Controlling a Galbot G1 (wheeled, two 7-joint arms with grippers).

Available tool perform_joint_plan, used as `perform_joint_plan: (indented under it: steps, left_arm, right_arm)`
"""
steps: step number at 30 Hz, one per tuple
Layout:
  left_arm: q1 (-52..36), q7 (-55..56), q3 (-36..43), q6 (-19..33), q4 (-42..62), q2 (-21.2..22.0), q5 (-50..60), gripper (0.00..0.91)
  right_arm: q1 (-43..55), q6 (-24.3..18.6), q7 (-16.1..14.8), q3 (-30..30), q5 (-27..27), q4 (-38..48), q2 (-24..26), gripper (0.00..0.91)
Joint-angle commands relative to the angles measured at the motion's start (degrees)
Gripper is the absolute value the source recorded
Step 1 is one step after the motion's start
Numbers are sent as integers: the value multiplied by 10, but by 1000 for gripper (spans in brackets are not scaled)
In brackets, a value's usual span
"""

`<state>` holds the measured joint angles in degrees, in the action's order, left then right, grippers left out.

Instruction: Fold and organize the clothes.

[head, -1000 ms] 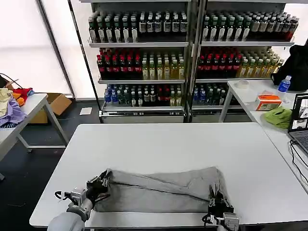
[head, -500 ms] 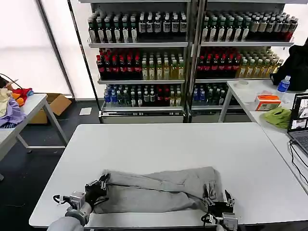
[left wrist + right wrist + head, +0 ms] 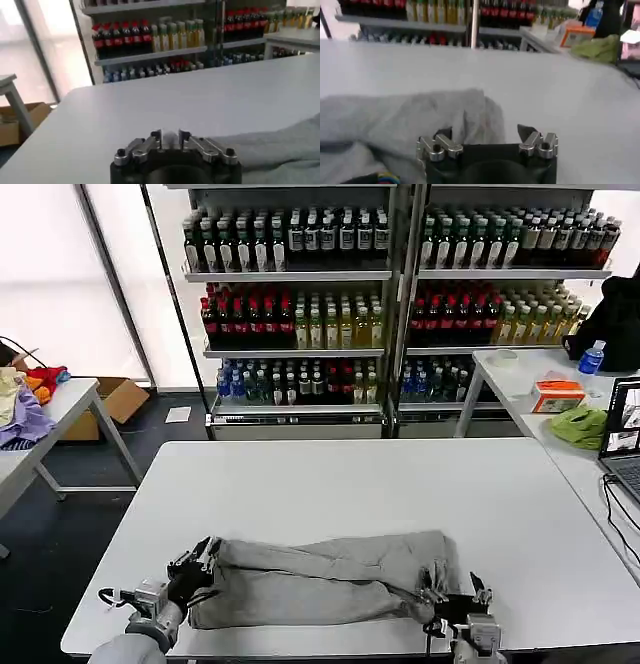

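Observation:
A light grey shirt (image 3: pixel 330 579) lies bunched in a long band along the front edge of the white table (image 3: pixel 350 484). My left gripper (image 3: pixel 197 567) sits at the shirt's left end. In the left wrist view the left gripper (image 3: pixel 169 136) has its fingers close together with a bit of grey cloth pinched between them, and the rest of the shirt (image 3: pixel 280 150) trails off to the side. My right gripper (image 3: pixel 455 599) is at the shirt's right end. Its wrist view shows the right gripper (image 3: pixel 484 131) wide open, with the shirt (image 3: pixel 410 115) lying just beyond the fingertips.
Shelves of bottles (image 3: pixel 300 304) stand behind the table. A side table on the right holds an orange box (image 3: pixel 557 396), a lime-green cloth (image 3: pixel 580 426) and a laptop (image 3: pixel 625 439). Coloured fabrics (image 3: pixel 20 409) sit on a table at the left, near a cardboard box (image 3: pixel 120 399).
The left gripper has drawn the shirt's left end a little left and toward the front edge. The right gripper's fingers have spread apart at the shirt's right end.

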<state>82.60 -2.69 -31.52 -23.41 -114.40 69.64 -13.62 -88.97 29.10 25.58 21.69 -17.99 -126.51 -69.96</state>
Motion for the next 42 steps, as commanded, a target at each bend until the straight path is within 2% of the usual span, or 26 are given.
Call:
perform_joint_plan:
  steps: [1, 6, 10, 15, 25, 26, 27, 29, 30, 31, 42]
  left_arm:
    - [11, 9, -9, 5, -31, 9, -10, 907]
    - [12, 19, -22, 4, -32, 13, -9, 907]
    - [16, 30, -22, -4, -8, 22, -2, 907]
    - [12, 37, -17, -23, 19, 36, -6, 907]
    - [18, 36, -11, -25, 25, 44, -16, 907]
    - [20, 35, -10, -25, 25, 44, -16, 816]
    - [22, 35, -8, -25, 25, 45, -15, 584]
    - [25, 31, -7, -24, 27, 47, -14, 302]
    - [26, 29, -6, -25, 28, 48, -14, 60]
    - [28, 27, -5, -25, 28, 49, -14, 30]
    - [36, 15, -8, -6, 26, 52, -13, 0]
  right_arm:
    - [26, 29, -15, 30, -44, -84, 20, 907]
    - [35, 29, -13, 30, -39, -84, 17, 907]
    - [45, 34, -6, 36, -58, -90, 20, 907]
    - [49, 36, -11, 36, -61, -87, 29, 907]
    - [48, 32, -12, 34, -59, -79, 26, 907]
    - [49, 32, -11, 34, -59, -79, 26, 907]
    - [49, 33, -11, 33, -59, -79, 26, 907]
    - [49, 33, -11, 32, -58, -79, 25, 907]
    - [49, 32, -11, 31, -58, -78, 24, 907]
    - [49, 32, -11, 31, -58, -78, 24, 907]
    - [53, 33, -7, 34, -58, -75, 26, 907]
